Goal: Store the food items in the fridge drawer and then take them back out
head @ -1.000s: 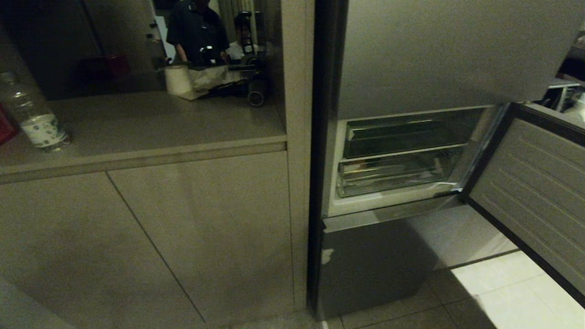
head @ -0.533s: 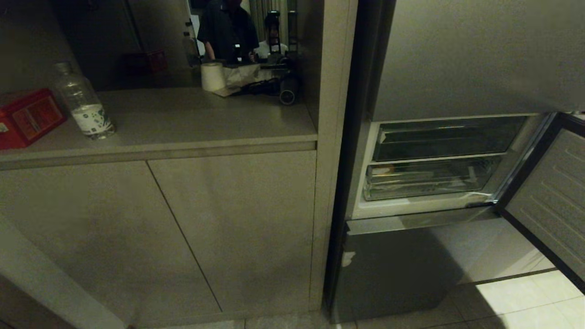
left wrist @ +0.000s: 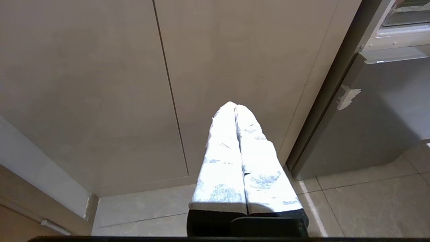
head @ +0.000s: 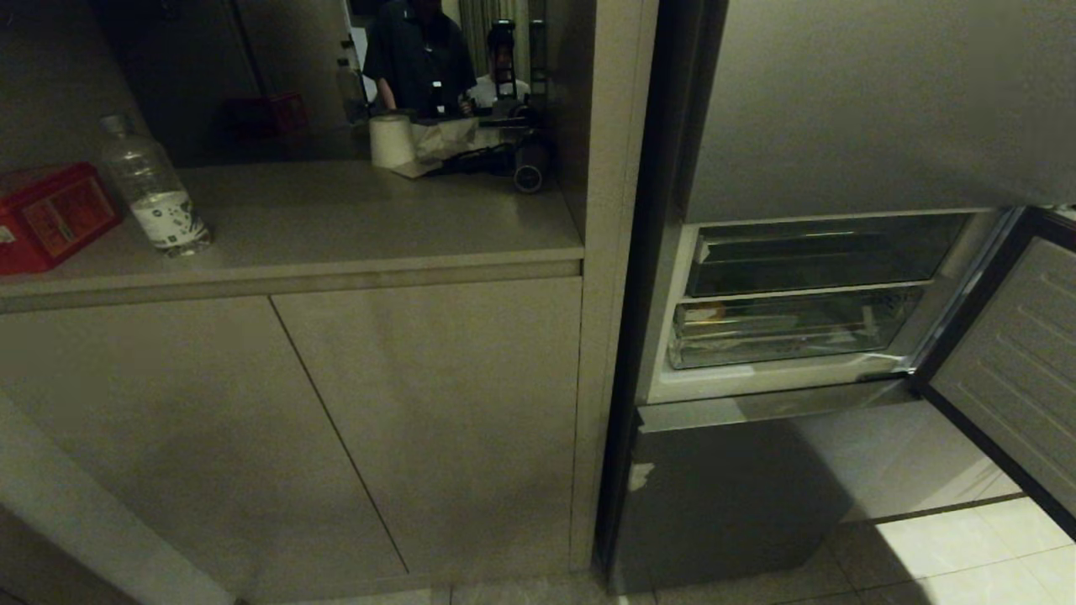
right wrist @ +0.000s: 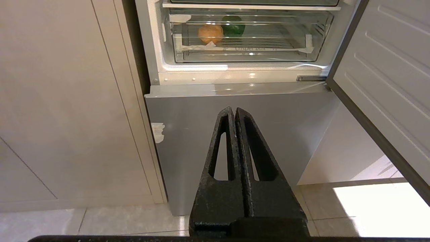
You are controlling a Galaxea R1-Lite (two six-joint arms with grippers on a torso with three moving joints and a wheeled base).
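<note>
The fridge drawer (right wrist: pixel 248 52) is a clear bin pushed into the open fridge; in the head view the fridge drawer (head: pixel 782 340) sits right of centre. Inside it, toward one end, lie an orange and a dark green bell pepper (right wrist: pixel 233 27) side by side. My right gripper (right wrist: pixel 234 109) is shut and empty, held low before the grey lower fridge panel (right wrist: pixel 235 134), well short of the drawer. My left gripper (left wrist: pixel 235 105) is shut and empty, facing the beige cabinet doors (left wrist: pixel 168 84). Neither arm shows in the head view.
The fridge door (head: pixel 1017 370) stands swung open at the right. On the counter (head: pixel 336 218) stand a water bottle (head: pixel 155 193), a red box (head: pixel 50 214), a paper roll (head: pixel 392 140). A person (head: pixel 420 59) shows behind it. Tiled floor (right wrist: pixel 352 208) lies below.
Between one second and half a second ago the whole head view shifted right, bringing the red box into view; that is camera motion. Since then nothing has moved.
</note>
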